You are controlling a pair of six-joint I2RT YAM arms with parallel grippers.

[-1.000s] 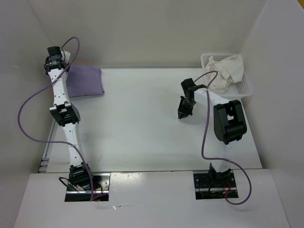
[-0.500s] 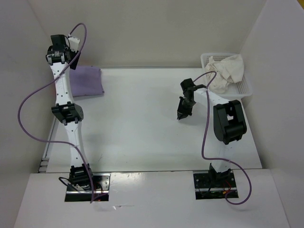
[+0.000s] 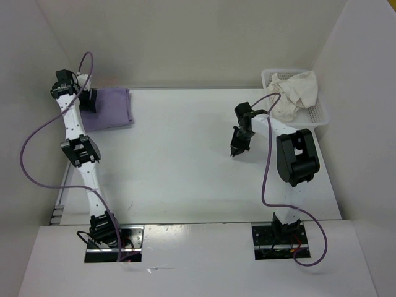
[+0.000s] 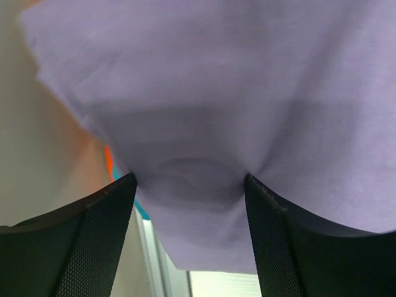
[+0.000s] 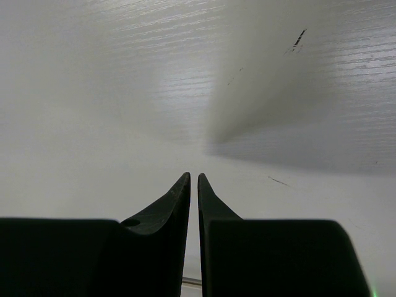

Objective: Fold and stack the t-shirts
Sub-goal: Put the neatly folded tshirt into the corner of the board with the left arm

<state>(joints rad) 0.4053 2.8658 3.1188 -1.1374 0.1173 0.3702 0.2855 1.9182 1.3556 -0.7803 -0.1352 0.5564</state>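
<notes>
The folded lavender t-shirt (image 3: 110,107) lies at the table's back left. My left gripper (image 3: 88,100) is down at its left edge, open, its jaws wide apart with the lavender cloth (image 4: 204,105) bulging between them. In the left wrist view a sliver of orange t-shirt (image 4: 108,162) and of teal t-shirt (image 4: 140,209) shows under the lavender one. The off-white t-shirt (image 3: 296,91) lies crumpled in the basket. My right gripper (image 3: 237,150) is shut and empty, pointing down just above the bare table (image 5: 192,178).
The white mesh basket (image 3: 320,115) stands at the back right corner. White walls close in the table at the left, back and right. The right arm's elbow (image 3: 297,158) hangs over the table's right side.
My left gripper has come down from a raised spot at the back wall onto the lavender shirt's left edge. The right arm has barely moved.
</notes>
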